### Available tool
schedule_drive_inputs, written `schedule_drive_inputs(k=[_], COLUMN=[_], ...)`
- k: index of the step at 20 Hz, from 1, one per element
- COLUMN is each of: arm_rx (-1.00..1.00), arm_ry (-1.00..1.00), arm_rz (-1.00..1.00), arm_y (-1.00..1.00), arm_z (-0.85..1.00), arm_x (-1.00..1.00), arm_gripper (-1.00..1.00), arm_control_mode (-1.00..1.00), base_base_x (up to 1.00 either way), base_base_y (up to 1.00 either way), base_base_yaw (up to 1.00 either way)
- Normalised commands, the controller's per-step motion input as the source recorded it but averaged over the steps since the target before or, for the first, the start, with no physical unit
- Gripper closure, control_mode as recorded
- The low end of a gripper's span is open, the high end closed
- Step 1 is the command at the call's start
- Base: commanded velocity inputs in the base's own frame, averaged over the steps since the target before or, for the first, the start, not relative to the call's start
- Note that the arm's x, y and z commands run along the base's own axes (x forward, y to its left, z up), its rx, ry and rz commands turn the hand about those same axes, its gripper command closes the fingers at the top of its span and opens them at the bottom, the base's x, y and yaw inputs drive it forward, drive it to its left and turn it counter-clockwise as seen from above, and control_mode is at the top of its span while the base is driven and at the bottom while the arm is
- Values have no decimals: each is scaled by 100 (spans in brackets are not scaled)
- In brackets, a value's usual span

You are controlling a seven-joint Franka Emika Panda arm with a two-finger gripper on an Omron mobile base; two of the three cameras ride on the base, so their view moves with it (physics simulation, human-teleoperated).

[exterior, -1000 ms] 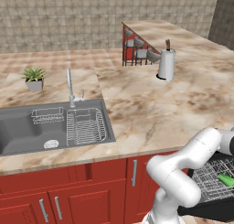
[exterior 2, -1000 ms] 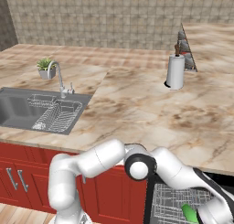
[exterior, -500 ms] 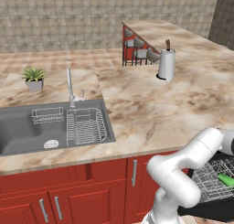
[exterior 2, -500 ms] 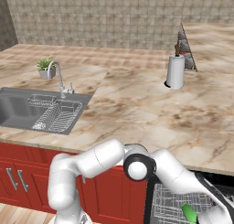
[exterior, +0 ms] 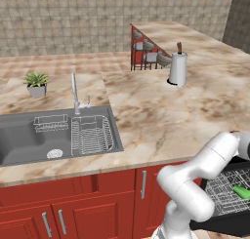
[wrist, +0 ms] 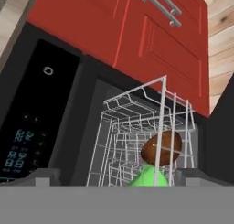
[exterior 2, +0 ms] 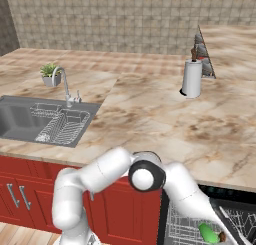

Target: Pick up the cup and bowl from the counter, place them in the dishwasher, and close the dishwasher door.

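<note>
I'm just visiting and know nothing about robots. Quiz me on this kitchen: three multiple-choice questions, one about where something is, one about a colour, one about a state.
1. Where is the potted plant?
A. On the counter behind the sink
B. Inside the dishwasher
C. On the floor

2. What colour are the cabinet fronts?
A. Blue
B. Red
C. White

3. How does the dishwasher door stand?
A. Shut
B. Taken off
C. Open, wire rack showing

Answers:
1 A, the plant stands on the marble beyond the basin.
2 B, the fronts below the worktop are red.
3 C, the hand view looks into the rack, with a brown and a green item in it.
</note>
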Motion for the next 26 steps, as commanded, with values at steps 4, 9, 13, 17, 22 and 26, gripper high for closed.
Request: schedule_drive_inputs(k=[4, 9, 13, 17, 22, 26], arm_rx=[-16, 1, 14, 17, 5, -7], arm_ry=[-3, 8, 21, 28, 21, 0], arm_rz=[1, 6, 12, 13, 17, 16], arm_y=[72, 4, -16, -13, 0, 12], arm_z=[13, 19, 52, 57, 22, -3], arm_x=[-27, 4, 10, 4, -1, -31], arm_gripper=[-100, -100, -100, -100, -100, -100], arm_control_mode=[-100, -100, -100, -100, -100, -100], base_base_x=[0, 0, 0, 0, 0, 0], base_base_y=[0, 0, 0, 0, 0, 0], base_base_yaw=[0, 0, 0, 0, 0, 0])
